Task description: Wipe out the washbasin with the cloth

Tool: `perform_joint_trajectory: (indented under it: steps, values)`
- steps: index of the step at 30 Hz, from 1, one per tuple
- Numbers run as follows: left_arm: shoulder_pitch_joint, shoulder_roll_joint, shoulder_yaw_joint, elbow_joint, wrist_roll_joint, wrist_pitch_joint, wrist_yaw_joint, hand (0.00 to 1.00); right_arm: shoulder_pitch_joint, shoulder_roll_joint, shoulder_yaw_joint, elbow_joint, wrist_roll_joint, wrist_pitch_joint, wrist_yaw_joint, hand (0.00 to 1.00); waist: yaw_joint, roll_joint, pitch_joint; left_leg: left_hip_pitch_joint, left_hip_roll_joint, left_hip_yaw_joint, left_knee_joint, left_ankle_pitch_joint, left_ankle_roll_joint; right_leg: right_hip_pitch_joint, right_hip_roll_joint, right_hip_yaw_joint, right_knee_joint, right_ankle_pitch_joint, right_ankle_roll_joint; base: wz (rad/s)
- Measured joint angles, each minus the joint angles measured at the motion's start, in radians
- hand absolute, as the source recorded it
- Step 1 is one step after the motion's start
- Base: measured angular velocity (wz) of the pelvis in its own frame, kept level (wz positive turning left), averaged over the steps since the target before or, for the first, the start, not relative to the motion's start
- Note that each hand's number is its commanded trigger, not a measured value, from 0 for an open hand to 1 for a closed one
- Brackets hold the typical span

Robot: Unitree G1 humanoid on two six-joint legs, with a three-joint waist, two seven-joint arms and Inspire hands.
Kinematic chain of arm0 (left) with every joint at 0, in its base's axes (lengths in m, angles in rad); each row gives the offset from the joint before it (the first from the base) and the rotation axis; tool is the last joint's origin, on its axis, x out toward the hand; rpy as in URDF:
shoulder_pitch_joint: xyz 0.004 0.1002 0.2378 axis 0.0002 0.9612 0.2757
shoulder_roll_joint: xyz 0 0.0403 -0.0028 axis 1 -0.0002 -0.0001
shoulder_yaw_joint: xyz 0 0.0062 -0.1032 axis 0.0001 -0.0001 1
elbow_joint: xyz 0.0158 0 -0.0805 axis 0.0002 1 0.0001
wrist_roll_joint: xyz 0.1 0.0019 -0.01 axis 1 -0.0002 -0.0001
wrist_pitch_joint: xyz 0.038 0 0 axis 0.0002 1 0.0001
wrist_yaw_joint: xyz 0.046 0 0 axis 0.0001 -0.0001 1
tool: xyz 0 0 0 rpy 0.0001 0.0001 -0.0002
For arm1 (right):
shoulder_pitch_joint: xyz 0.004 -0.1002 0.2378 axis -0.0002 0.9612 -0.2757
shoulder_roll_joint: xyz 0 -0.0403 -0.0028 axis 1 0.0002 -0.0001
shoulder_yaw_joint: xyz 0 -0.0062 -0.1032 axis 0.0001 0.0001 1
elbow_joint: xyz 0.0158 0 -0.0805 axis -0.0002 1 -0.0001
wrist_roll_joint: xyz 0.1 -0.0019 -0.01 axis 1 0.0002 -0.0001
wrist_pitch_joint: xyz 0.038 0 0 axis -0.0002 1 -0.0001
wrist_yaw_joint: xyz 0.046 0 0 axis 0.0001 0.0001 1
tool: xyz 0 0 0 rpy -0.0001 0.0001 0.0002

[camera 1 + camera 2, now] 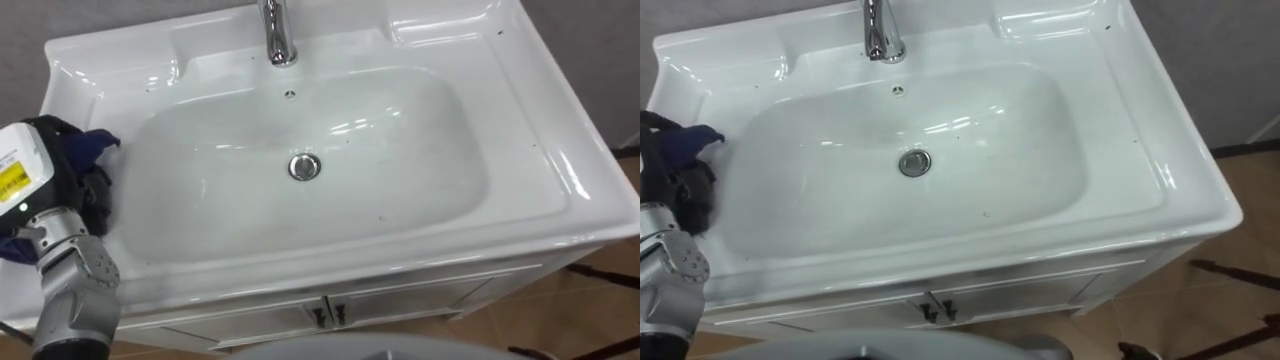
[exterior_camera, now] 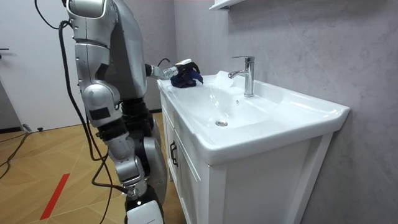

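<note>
- We stand close against the front of the white cabinet [image 1: 400,300]. Our head is bent over the basin [image 1: 545,160], and our body is towards its left end.
- The left hand [image 1: 55,170] rests on the basin's left ledge, just beside the left edge of the bowl.
- Its dark fingers [image 1: 95,195] look curled into the dark blue cloth [image 1: 98,145], bunching it against the palm rather than pressing it flat. The cloth lies on the rim under and ahead of the hand, with 1 corner poking right, towards the bowl.
- The cloth is outside the bowl; nothing lies in the bowl or over the drain [image 1: 305,166].
- The bowl's surface is glossy and shows no wet streak or wiped track, so we cannot tell how much has been covered. With the cloth at 1 edge, we judge the task to be early, or working the left rim only.
- A few small dark specks [image 1: 380,216] sit on the bowl's floor and more dot the far rim, which suggests those parts are unwiped.
- What looks left: the bowl's floor and sides, the area around the faucet [image 1: 279,35], and the right and rear ledges, all well apart from the cloth.
</note>
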Motion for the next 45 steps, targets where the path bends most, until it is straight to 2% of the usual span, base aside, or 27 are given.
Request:
perform_joint_trajectory:
  steps: [10,20,28,31,35,37,42,45]
  values:
    - [-0.002,0.000,0.001,-0.013,0.004,0.005,0.001,0.00,0.000,0.001,-0.001,-0.002,0.000,0.017,-0.003,0.00,0.000,-0.002,-0.0014,-0.002,0.000,0.001,0.000,0.000,0.000,-0.011,0.000,0.002,0.010,-0.002,0.000,0.00]
    - [-0.008,0.001,0.002,-0.059,0.011,-0.012,0.058,0.00,-0.015,0.005,-0.008,-0.002,0.000,0.004,-0.031,0.00,0.000,0.019,-0.0014,-0.011,0.000,-0.002,0.002,0.000,0.000,-0.014,-0.001,0.000,0.010,-0.002,-0.001,0.01]
    - [-0.015,0.004,0.002,-0.080,0.008,-0.021,0.074,0.00,-0.024,0.006,-0.008,-0.002,-0.003,-0.005,-0.036,0.00,-0.003,0.015,0.0008,-0.012,-0.001,-0.003,0.001,0.000,0.000,-0.015,-0.001,0.000,0.009,-0.002,0.000,0.00]
    - [-0.038,0.004,0.002,-0.081,-0.041,-0.026,0.076,0.00,-0.024,0.006,-0.008,-0.002,-0.001,-0.011,-0.036,0.00,-0.002,0.010,0.0033,-0.012,-0.001,-0.004,0.001,0.000,0.000,-0.015,-0.001,0.002,0.009,-0.003,0.000,0.00]
    - [-0.047,0.004,0.002,-0.121,-0.149,-0.031,0.077,0.00,-0.032,0.009,-0.009,-0.001,0.002,-0.013,-0.040,0.00,-0.001,0.005,0.0016,-0.014,-0.001,0.005,0.001,0.000,0.000,-0.027,0.001,0.015,0.012,-0.003,0.000,-0.08]
    - [-0.049,0.004,0.011,-0.139,-0.174,-0.046,0.077,0.00,-0.033,0.020,-0.009,0.000,0.004,-0.016,-0.056,0.00,-0.001,0.001,0.0018,-0.015,-0.001,0.005,0.001,0.000,0.000,-0.024,0.000,0.013,0.013,-0.003,0.000,0.00]
    - [-0.056,0.004,0.048,-0.177,-0.199,-0.072,0.085,0.00,-0.033,0.029,-0.009,0.001,0.009,-0.032,-0.088,0.00,0.000,-0.002,0.0012,-0.011,-0.002,0.004,0.001,0.000,0.000,-0.019,-0.001,0.014,0.011,-0.003,0.000,0.00]
    - [-0.088,0.008,0.066,-0.193,-0.200,-0.081,0.105,0.00,-0.043,0.032,-0.011,0.001,0.005,-0.037,-0.096,0.00,0.001,-0.003,0.0018,-0.016,-0.002,0.000,0.000,0.000,0.000,-0.021,-0.002,0.012,0.009,-0.003,0.001,0.05]
